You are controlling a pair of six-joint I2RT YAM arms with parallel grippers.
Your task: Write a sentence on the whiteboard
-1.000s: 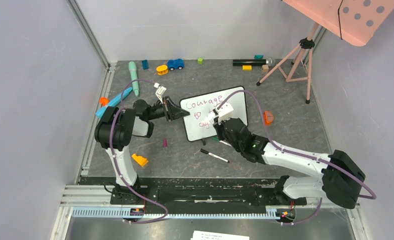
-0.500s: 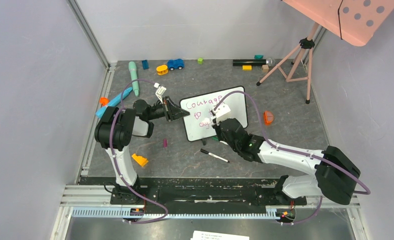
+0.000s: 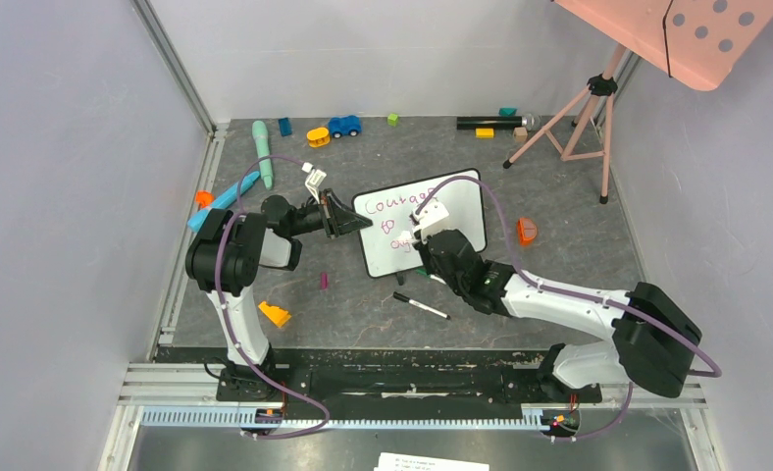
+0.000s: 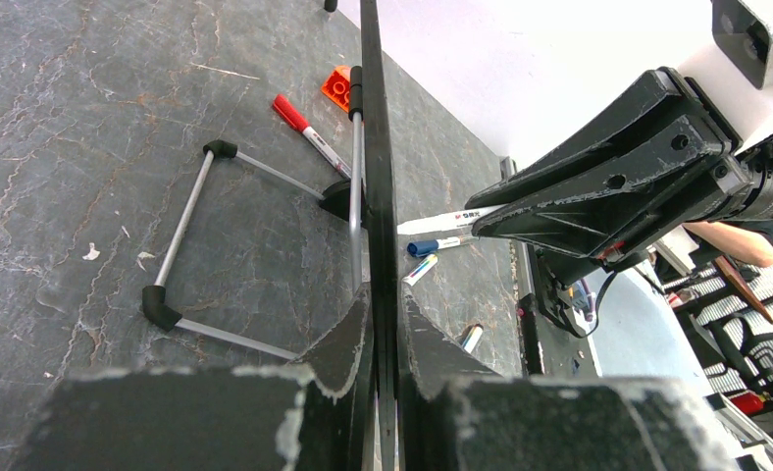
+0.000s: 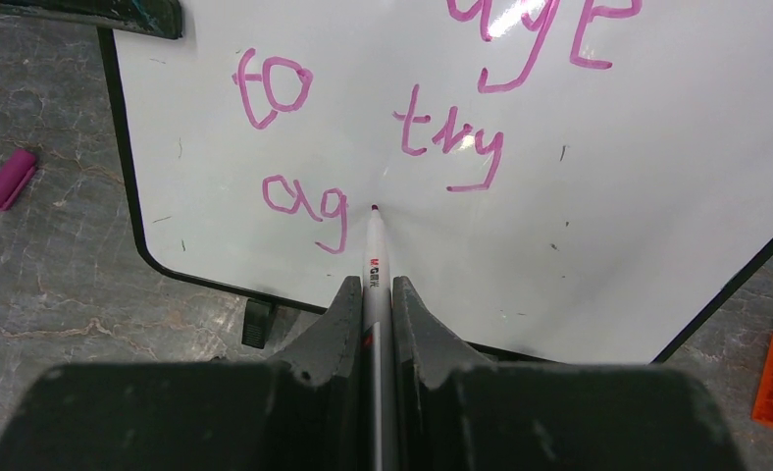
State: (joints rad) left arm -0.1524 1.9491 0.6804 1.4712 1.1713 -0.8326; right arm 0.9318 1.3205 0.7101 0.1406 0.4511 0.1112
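The whiteboard (image 3: 461,201) stands tilted on its black feet mid-table; it also shows in the right wrist view (image 5: 598,226) and edge-on in the left wrist view (image 4: 375,147). The sentence (image 5: 432,137) in pink-purple reads "…age", "to try", "ag". My left gripper (image 3: 351,224) is shut on the whiteboard's left edge. My right gripper (image 5: 378,294) is shut on a white marker (image 5: 376,260); its pink tip touches the board just right of "ag". In the top view the right gripper (image 3: 422,235) covers the board's lower middle.
A black-capped marker (image 3: 421,306) lies in front of the board, with a purple cap (image 3: 324,281) and orange bricks (image 3: 274,314) (image 3: 527,232) nearby. More markers (image 4: 309,132) lie behind the board. A pink tripod stand (image 3: 579,108) and small toys (image 3: 343,126) sit at the back.
My right gripper has moved the marker slightly left across the board's lower line. The left gripper and the board have not moved.
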